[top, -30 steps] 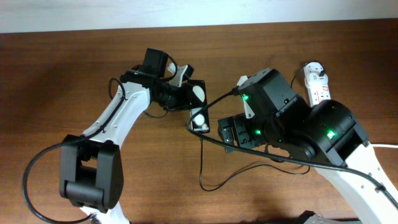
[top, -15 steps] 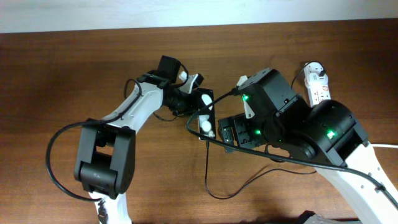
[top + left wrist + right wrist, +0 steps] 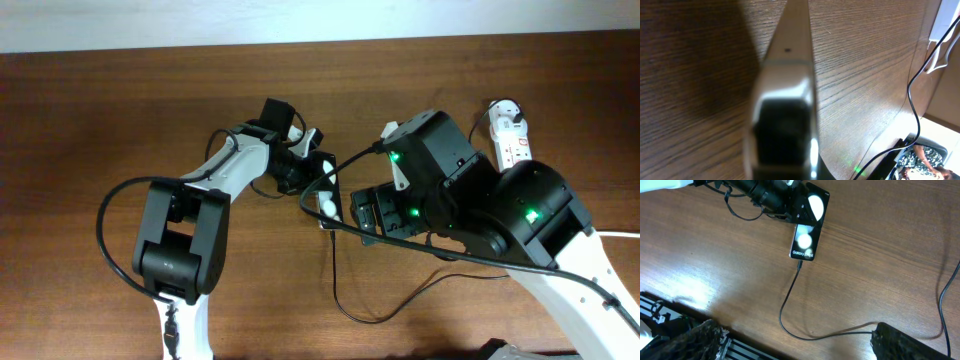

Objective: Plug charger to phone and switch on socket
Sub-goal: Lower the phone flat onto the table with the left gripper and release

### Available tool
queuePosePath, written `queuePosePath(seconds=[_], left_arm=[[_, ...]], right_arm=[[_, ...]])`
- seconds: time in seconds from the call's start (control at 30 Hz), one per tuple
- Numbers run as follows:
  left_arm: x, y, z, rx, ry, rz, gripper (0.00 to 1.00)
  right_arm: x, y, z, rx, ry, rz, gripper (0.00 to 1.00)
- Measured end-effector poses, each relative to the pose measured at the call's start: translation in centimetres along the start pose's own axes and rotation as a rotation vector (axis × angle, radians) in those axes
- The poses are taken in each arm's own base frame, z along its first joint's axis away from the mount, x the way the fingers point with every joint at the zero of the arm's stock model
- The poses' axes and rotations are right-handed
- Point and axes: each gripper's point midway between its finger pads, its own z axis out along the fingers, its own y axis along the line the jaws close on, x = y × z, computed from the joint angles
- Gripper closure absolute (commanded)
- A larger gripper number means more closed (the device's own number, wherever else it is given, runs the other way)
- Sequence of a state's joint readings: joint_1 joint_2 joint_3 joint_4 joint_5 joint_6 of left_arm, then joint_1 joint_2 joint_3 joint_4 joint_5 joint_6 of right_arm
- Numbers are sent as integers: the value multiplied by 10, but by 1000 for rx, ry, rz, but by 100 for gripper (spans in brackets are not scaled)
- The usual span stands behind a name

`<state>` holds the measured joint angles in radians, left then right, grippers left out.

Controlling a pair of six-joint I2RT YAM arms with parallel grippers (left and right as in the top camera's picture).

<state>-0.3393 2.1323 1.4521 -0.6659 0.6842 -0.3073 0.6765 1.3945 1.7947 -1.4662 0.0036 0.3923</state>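
The left pincer [image 3: 796, 206] is clasping the far end of the phone [image 3: 804, 241], which is being lowered to the surface [image 3: 880, 270]. The charger [image 3: 786, 300] tip is meeting its near end. The right pincer [image 3: 796, 332] is hovering released. The socket [image 3: 512, 148] is lying well apart.

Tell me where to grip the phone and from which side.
Take the phone at the end away from the charger connector, coming in over a long edge, as the left end effector does. The thin flat slab fits between fingers, and the plugged end is unobstructed.
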Motion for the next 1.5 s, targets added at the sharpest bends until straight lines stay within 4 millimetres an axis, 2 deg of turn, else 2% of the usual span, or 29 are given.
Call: queuePosePath(seconds=[0.43, 0.53, 0.63, 0.67, 0.8, 0.9, 0.97, 1.0, 1.07, 1.23, 1.5], left_arm=[[-3, 6, 0, -36, -12, -4, 95], [1, 6, 12, 26, 34, -30, 95], [5, 2, 16, 69, 57, -38, 93], [5, 1, 17, 74, 59, -38, 85], [5, 6, 18, 53, 56, -15, 79], [4, 11, 20, 33, 54, -9, 65], [4, 8, 19, 42, 55, -5, 43], [3, 6, 18, 50, 54, -3, 21], [-2, -4, 13, 70, 40, 18, 1], [-9, -6, 7, 36, 10, 37, 1], [-20, 14, -3, -129, -52, 47, 1]], right_arm=[[0, 0, 0, 0, 0, 0, 1], [0, 0, 0, 0, 0, 0, 1], [0, 0, 0, 0, 0, 0, 1], [0, 0, 0, 0, 0, 0, 1], [0, 0, 0, 0, 0, 0, 1], [0, 0, 0, 0, 0, 0, 1], [0, 0, 0, 0, 0, 0, 1], [0, 0, 0, 0, 0, -1, 1], [0, 0, 0, 0, 0, 0, 1], [0, 0, 0, 0, 0, 0, 1], [0, 0, 0, 0, 0, 0, 1]])
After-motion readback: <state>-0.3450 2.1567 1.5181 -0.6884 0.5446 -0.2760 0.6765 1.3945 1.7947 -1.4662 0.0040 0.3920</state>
